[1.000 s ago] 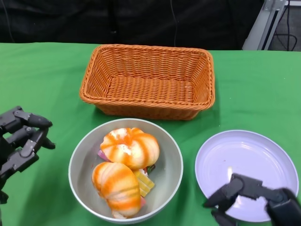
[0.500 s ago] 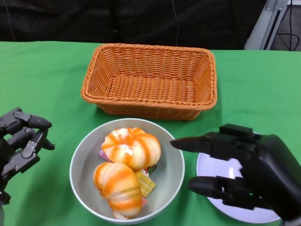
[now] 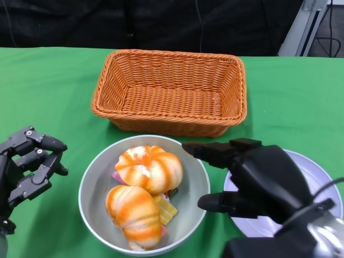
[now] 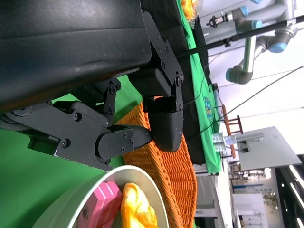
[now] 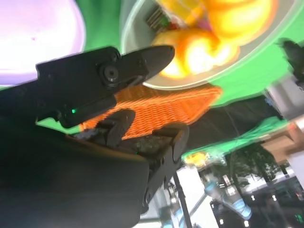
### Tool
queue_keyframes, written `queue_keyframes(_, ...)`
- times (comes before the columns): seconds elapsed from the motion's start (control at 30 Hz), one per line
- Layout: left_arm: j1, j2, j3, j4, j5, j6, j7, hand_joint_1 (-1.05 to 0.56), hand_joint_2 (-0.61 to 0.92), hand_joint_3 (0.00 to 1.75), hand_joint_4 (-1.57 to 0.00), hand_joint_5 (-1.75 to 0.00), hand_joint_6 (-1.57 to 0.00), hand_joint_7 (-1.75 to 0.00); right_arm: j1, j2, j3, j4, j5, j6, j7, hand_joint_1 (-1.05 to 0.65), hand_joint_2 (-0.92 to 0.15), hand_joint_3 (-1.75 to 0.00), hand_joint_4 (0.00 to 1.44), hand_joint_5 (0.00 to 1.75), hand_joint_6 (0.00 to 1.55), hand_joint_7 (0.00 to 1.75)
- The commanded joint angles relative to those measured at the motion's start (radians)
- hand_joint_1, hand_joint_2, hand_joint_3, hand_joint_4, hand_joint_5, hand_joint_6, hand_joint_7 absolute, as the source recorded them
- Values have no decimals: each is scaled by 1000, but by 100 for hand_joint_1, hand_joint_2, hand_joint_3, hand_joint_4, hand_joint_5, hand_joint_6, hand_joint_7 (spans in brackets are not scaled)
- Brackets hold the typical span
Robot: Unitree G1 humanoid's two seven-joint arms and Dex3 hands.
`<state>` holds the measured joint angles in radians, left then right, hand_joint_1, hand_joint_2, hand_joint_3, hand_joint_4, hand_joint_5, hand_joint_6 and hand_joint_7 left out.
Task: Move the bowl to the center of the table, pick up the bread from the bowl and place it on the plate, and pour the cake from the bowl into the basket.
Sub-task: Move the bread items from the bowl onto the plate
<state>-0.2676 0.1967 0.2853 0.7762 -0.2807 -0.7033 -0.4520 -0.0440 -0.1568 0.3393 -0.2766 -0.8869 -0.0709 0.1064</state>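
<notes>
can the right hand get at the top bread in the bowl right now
Probably yes. The right hand is open, hovering at the bowl's right rim with fingers pointing toward the bread. The bread sits uncovered on top, and nothing lies between them.

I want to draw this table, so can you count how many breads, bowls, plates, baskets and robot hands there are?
Breads: 2, one and another
Bowls: 1, grey bowl
Plates: 1, pale purple plate
Baskets: 1, orange basket
Robot hands: 2, left hand and right hand
Total: 7
</notes>
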Motion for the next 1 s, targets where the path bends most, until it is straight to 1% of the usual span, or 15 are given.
queue_keyframes(0.03,-3,9,2,14,2,-32,-9,-18,78,59,-80,-146,-88,-109,-58,0,31,77,-37,18,-30,-76,-92,-3,51,16,46,0)
queue_keyframes(0.17,-4,8,-1,21,6,-49,-7,-20,78,59,-79,-147,-88,-109,-109,11,64,166,-59,30,-70,-78,-92,-1,53,14,47,0)
queue_keyframes(0.27,-2,7,-2,18,6,-47,-5,-20,79,58,-78,-147,-88,-110,-149,23,91,221,-68,45,-69,-77,-92,-2,52,12,47,0)
queue_keyframes(0.43,1,4,-5,12,6,-41,-1,-17,80,57,-78,-146,-87,-110,-188,36,129,254,-86,65,-88,-77,-92,-5,53,11,47,0)
queue_keyframes(0.6,3,4,-7,10,16,-41,8,-15,79,58,-78,-146,-87,-111,-224,51,162,299,-97,79,-117,-77,-92,-3,54,10,48,1)
queue_keyframes(0.83,3,-1,-9,20,52,-77,37,-15,77,62,-78,-146,-86,-114,-277,61,213,397,-123,79,-171,-77,-92,-1,56,7,50,1)
queue_keyframes(1.0,2,-4,-4,24,47,-79,35,-17,77,62,-78,-146,-85,-114,-318,75,251,475,-148,100,-195,-79,-92,-3,55,6,49,0)
